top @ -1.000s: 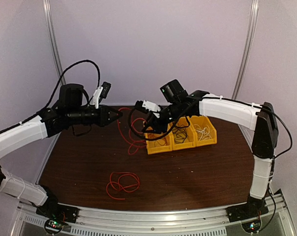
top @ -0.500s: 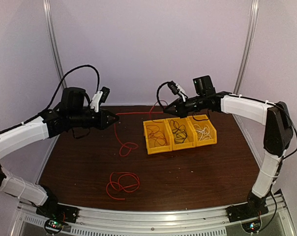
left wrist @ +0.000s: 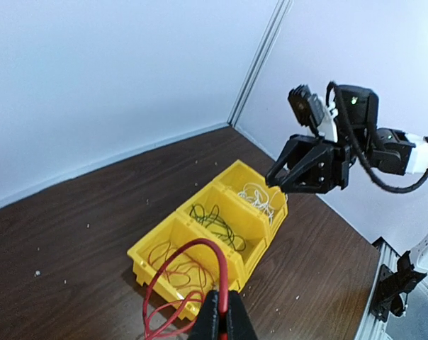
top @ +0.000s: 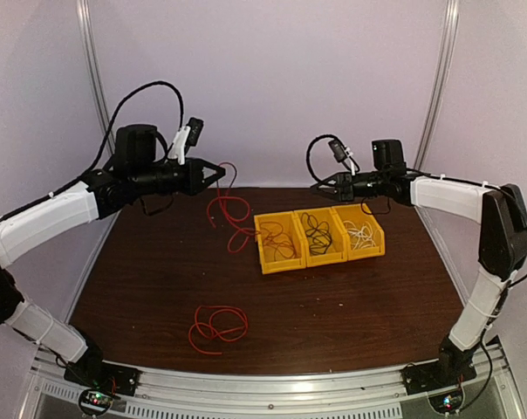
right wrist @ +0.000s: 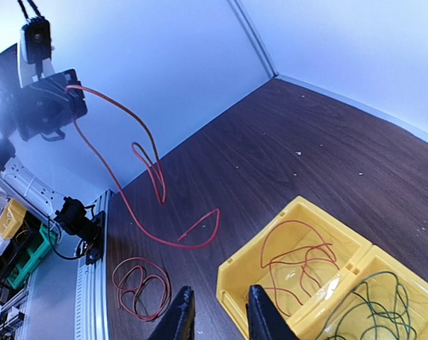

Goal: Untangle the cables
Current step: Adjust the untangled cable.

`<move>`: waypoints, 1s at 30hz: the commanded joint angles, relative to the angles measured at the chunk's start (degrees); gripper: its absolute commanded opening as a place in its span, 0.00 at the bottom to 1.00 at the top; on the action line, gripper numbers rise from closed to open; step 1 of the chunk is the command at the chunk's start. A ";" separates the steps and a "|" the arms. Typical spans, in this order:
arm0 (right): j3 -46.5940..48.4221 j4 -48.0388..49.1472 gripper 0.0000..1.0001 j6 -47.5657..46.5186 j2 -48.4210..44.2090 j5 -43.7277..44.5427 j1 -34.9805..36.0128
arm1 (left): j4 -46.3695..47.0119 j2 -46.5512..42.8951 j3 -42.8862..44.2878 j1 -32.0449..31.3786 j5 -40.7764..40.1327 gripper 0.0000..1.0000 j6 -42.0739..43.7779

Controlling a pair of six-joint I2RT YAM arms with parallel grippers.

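Observation:
My left gripper [top: 218, 170] hangs raised over the table's back left and is shut on a long red cable [top: 217, 209] partway along. The cable droops in loose loops in the air above the table beside the yellow bins. In the left wrist view the closed fingertips [left wrist: 221, 312] pinch the red cable [left wrist: 220, 261], which arcs up from between them. My right gripper [top: 325, 185] hovers above and behind the bins, open, with nothing between its fingers [right wrist: 180, 315]. A second red cable coil [top: 215, 325] lies near the front edge. A black cable [left wrist: 217, 219] and a white cable [left wrist: 260, 198] lie in bins.
Three joined yellow bins [top: 265, 262] stand right of centre: the left holds thin red wire, the middle black, the right white. White enclosure walls close in the back and sides. The metal base rail [top: 272, 384] runs along the near edge.
The right gripper has let go of the red cable and swung back to the right. The left gripper has risen and shifted right with the cable, whose freed part dropped and hangs in the air.

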 commanded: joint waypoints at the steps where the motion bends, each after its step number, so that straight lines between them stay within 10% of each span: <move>1: -1.22 -5.82 0.27 -8.42 -5.90 5.18 -2.60 | 5.45 3.66 7.83 0.38 3.75 0.00 1.89; 30: -25.78 -12.84 0.32 -26.57 -26.00 14.84 -18.08 | 23.43 24.57 13.30 0.70 12.71 0.00 -7.04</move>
